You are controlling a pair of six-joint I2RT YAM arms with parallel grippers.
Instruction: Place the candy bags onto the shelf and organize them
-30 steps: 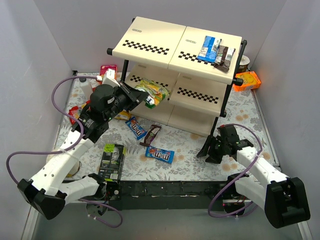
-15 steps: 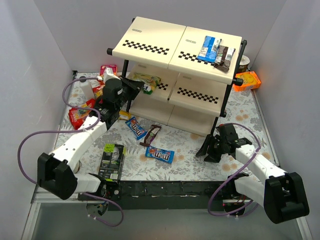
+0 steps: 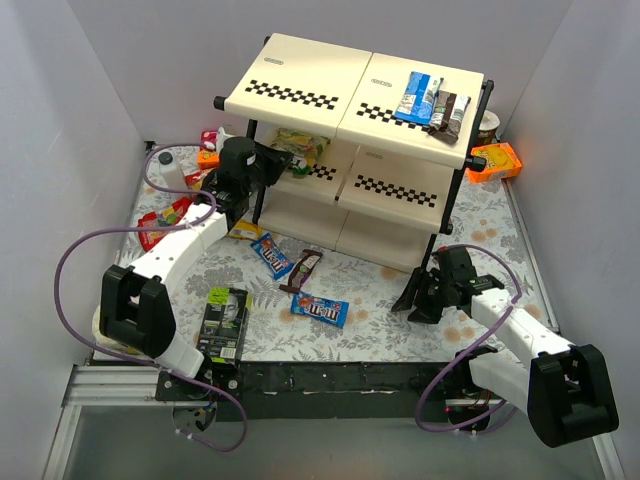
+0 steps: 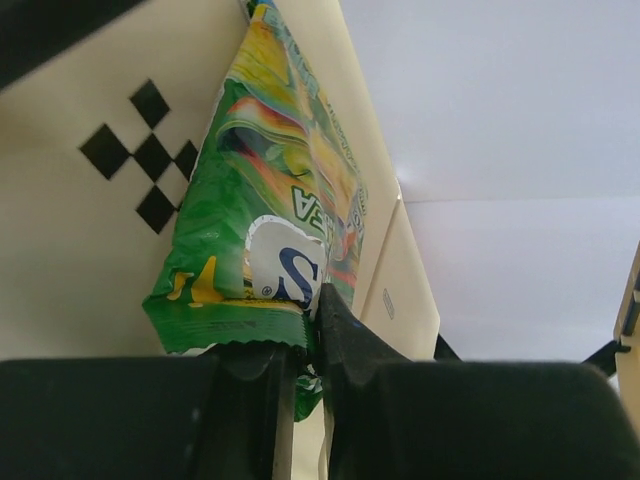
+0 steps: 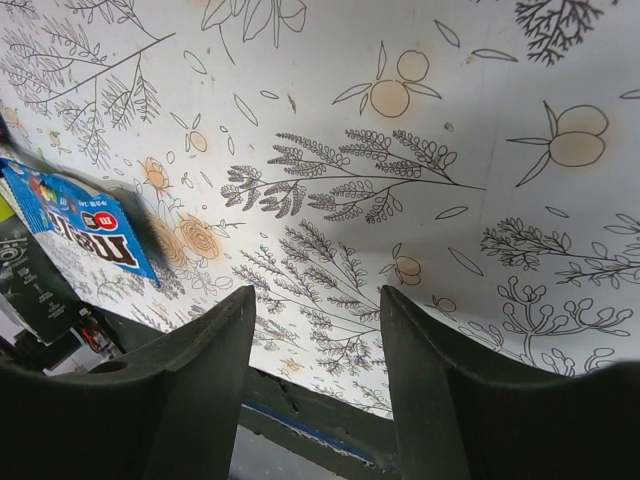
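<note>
My left gripper (image 3: 272,162) is shut on the crimped end of a green-yellow Fox's candy bag (image 3: 300,147), which reaches in over the left end of the shelf's (image 3: 300,92) middle tier. In the left wrist view the bag (image 4: 270,210) lies along the cream checkered panel (image 4: 70,230), pinched in the left gripper (image 4: 305,335). A blue bag (image 3: 417,94) and brown bars (image 3: 451,108) lie on the top tier. On the table lie a blue M&M's bag (image 3: 320,310), a brown bar (image 3: 305,268) and a blue packet (image 3: 270,255). My right gripper (image 3: 415,300) hangs open and empty over the table mat (image 5: 400,150).
An orange box (image 3: 497,160) and a cup (image 3: 488,124) stand right of the shelf. A black-and-green carton (image 3: 225,322) lies near the left arm's base. A red bag (image 3: 165,222) and other packets sit at the left wall. The M&M's bag (image 5: 90,225) lies left of the right gripper.
The left arm has stretched back toward the shelf, carrying the green-yellow bag down and in over the middle tier. The right arm has hardly moved.
</note>
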